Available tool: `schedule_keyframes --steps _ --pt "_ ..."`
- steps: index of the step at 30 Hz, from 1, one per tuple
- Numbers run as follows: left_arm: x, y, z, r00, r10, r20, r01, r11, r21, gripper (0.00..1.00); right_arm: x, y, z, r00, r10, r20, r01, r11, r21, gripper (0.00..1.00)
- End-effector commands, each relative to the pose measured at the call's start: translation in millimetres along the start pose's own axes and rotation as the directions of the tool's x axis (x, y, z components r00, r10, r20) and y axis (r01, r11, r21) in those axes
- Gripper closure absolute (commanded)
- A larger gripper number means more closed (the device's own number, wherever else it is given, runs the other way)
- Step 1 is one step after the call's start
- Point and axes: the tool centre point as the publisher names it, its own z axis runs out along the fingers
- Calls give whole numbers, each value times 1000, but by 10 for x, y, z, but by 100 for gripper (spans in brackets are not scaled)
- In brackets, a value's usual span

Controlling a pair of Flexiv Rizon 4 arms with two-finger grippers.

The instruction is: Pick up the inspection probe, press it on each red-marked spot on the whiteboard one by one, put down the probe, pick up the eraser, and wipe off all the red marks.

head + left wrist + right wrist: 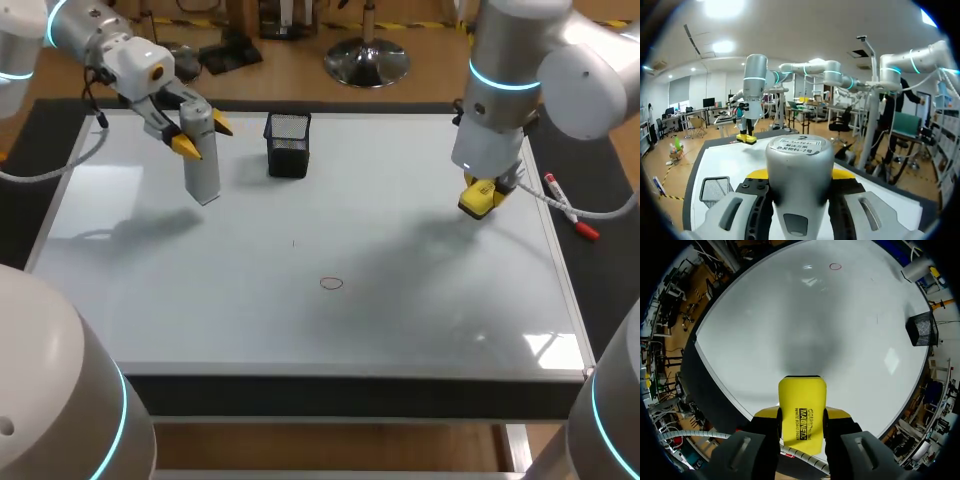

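One red ring shows on the glossy whiteboard, toward its front middle and about equally far from both arms. The left hand is clenched around the inspection probe, a smooth grey cylinder held near upright above the board's far left. The right hand grasps the eraser, a rounded yellow block with its long axis along the fingers, above the board's right side.

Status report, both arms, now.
Left gripper shut on inspection probe. Right gripper shut on eraser. Red circle on whiteboard; mesh basket beside probe.
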Motion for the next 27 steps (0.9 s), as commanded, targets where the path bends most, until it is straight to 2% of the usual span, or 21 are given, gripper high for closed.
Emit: schedule_keyframes --steps 1,27 --pt "-21 81 -125 1000 -3 -1 3 1000 23 100 2 -5 -6 1000 -1 -2 1 1000 2 100" --pt "-30 78 -128 1000 4 -6 -4 1000 25 100 2 -5 -6 1000 -1 -2 1 1000 2 100"
